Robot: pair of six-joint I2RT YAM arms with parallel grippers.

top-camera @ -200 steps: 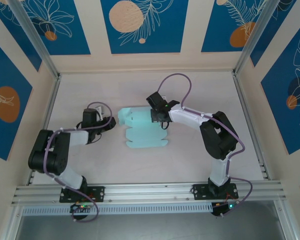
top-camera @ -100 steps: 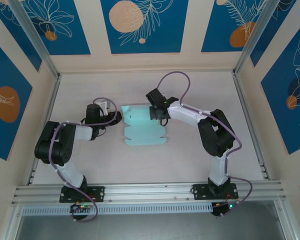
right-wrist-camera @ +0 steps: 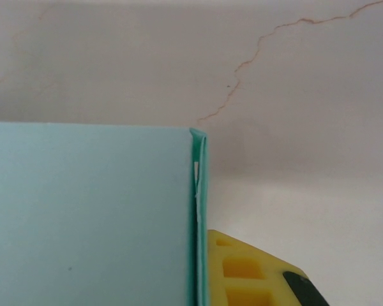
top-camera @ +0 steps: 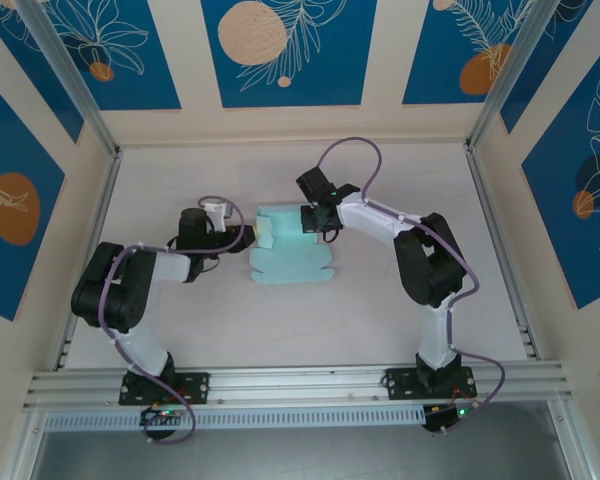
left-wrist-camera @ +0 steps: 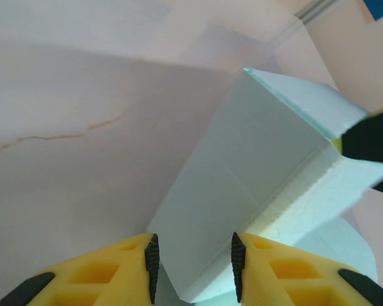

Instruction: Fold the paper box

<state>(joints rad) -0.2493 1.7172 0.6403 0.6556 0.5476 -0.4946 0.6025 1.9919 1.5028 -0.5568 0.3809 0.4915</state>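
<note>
Mid-fold, the paper box lies on the counter between both arms, its raised flap reaching between the parted left jaws, its doubled edge beside the right jaws, grip impossible to tell; next, likely, pressing that flap flat.

Bright, even light washes the overhead view, crisp from edge to edge, with only faint, soft shadows under the arms on the table. Over on the left wrist camera, the paper box shows a greyed, shaded face under a bright upper edge, and the left gripper sits soft and close. On the right wrist camera the table dims toward the top and brightens beside the slightly blurred yellow finger.
</note>
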